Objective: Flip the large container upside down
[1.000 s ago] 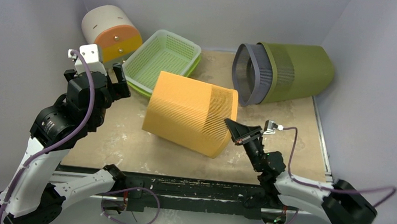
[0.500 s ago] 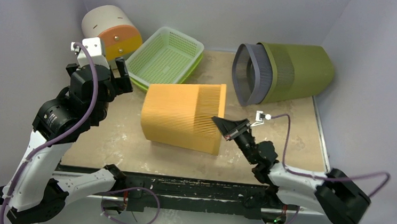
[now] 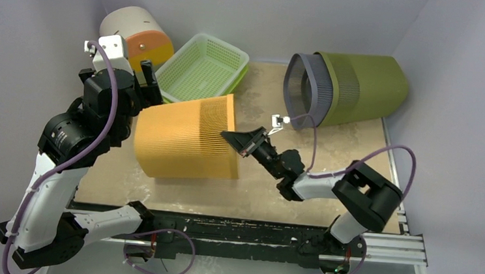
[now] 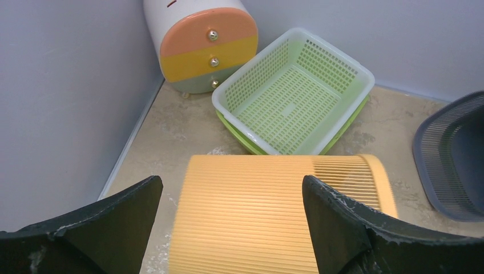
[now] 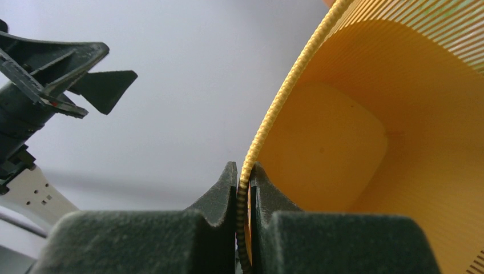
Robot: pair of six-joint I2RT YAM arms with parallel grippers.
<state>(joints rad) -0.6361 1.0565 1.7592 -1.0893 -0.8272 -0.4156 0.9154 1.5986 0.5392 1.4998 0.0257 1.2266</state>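
Right wrist shows large container's (image 5: 365, 142) rim pinched inside right tool (image 5: 244, 174).

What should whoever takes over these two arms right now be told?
Right gripper: shut on the rim of the orange container.
Left gripper: open, holding nothing, poised over the container's closed end.
Container: on its side near the middle of the table, mouth facing right, just in front of the green basket.
Done: rim gripped.
Left: finish the turn so the mouth faces down, then let go.
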